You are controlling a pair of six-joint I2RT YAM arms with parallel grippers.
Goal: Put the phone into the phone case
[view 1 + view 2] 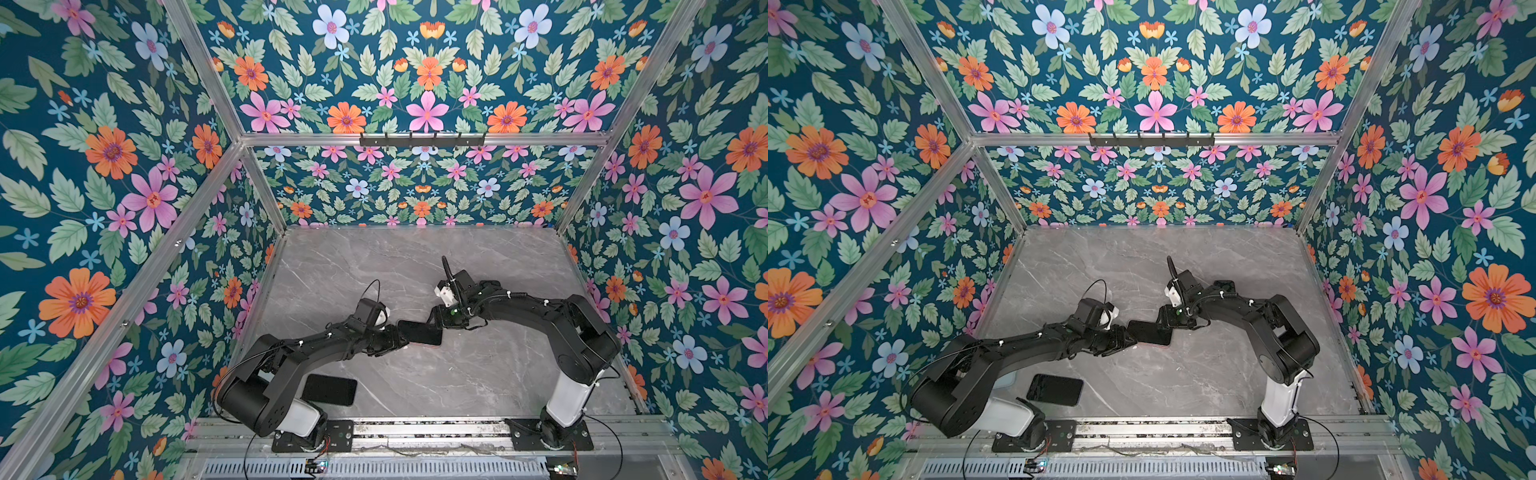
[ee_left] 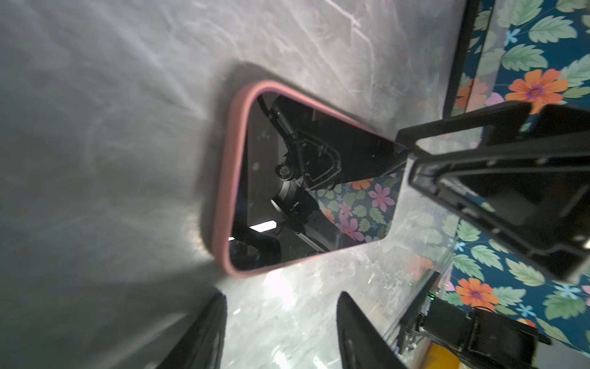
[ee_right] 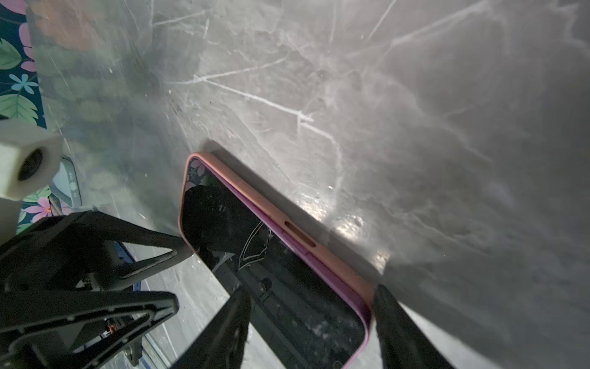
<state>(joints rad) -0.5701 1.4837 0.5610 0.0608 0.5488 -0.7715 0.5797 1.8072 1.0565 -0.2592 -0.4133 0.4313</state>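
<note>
The phone (image 1: 419, 332) (image 1: 1149, 332) lies flat, screen up, at the middle of the marble table, only partly seated in the pink phone case (image 2: 226, 179) (image 3: 271, 204), whose rim runs round the dark screen (image 2: 271, 198) (image 3: 287, 287). My left gripper (image 1: 397, 338) (image 2: 282, 319) is open at the phone's left end, with only bare table between its fingers. At the phone's right end my right gripper (image 1: 436, 318) (image 3: 311, 316) is open and straddles a corner. One finger is over the screen, the other beside the case's edge.
A second dark phone-shaped slab (image 1: 329, 389) (image 1: 1054, 389) lies flat near the left arm's base. A pale object (image 1: 1009, 380) shows partly under the left arm. Floral walls close in the table (image 1: 478, 374) on three sides, with a metal rail along the front.
</note>
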